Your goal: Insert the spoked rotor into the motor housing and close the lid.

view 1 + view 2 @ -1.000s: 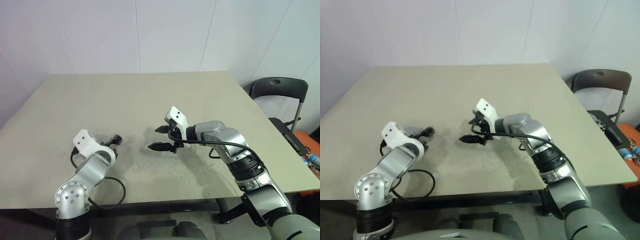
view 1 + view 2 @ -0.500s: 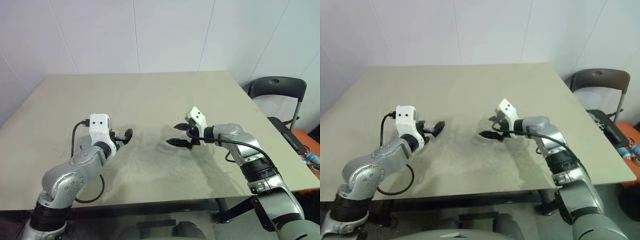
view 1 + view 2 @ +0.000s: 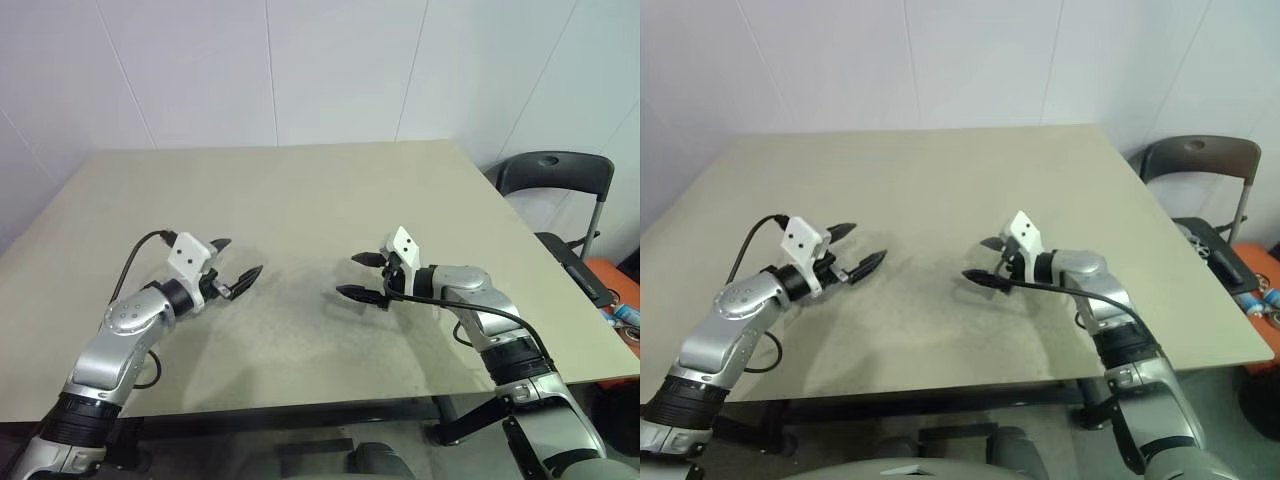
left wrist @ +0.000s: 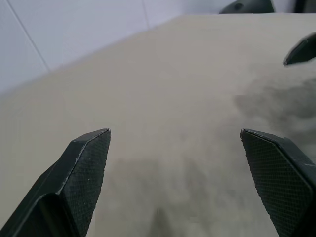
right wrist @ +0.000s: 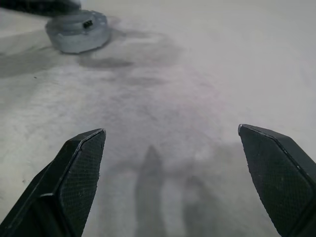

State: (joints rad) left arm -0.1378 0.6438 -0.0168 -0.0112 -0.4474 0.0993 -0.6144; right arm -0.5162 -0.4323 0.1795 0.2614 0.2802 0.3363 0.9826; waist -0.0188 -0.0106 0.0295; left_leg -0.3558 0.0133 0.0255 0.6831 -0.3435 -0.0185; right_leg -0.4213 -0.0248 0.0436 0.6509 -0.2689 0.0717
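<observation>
Both arms out low over the beige table (image 3: 300, 190): left gripper (image 3: 238, 257) splayed wide, nothing in it; right gripper (image 3: 350, 275) just as wide and empty. Right wrist view catches the round grey motor housing (image 5: 76, 32) sitting on the tabletop well ahead of those fingers. Dark chair (image 3: 555, 180) beyond.

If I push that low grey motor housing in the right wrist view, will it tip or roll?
Tipping seems unlikely: the motor housing is squat, wider than tall, sitting flat on the table. It would probably slide rather than roll on that smooth top. It looks like solid metal, so likely stiff and heavy for its size.
</observation>
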